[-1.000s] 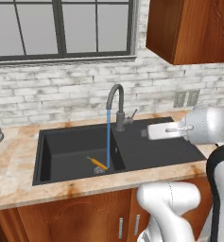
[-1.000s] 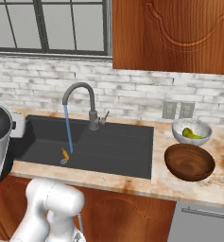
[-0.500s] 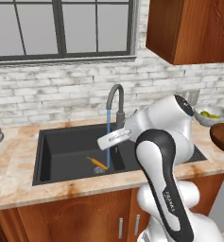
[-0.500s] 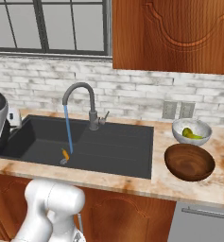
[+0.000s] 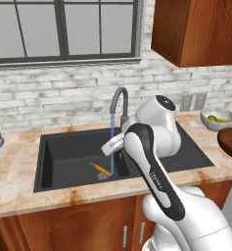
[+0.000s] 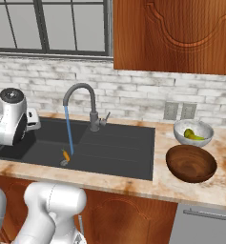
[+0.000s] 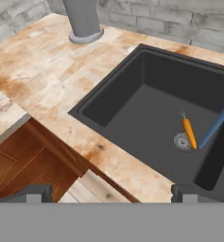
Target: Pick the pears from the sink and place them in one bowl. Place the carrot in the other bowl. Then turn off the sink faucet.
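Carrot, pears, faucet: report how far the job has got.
Done: the pears lie in the grey bowl.
In hand: the gripper hangs open over the sink's counter edge, holding nothing; the carrot lies beside the drain.
Left: the carrot goes into the empty brown bowl, and the faucet is running, not yet turned off.

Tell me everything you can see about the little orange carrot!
The carrot is small, slim and bright orange, narrowing to a point, with a tiny green tuft at its thick end. It lies flat on the floor of the black sink, right beside the round steel drain and seemingly touching its edge. The blue stream of water comes down next to its pointed end. Nothing is holding it.
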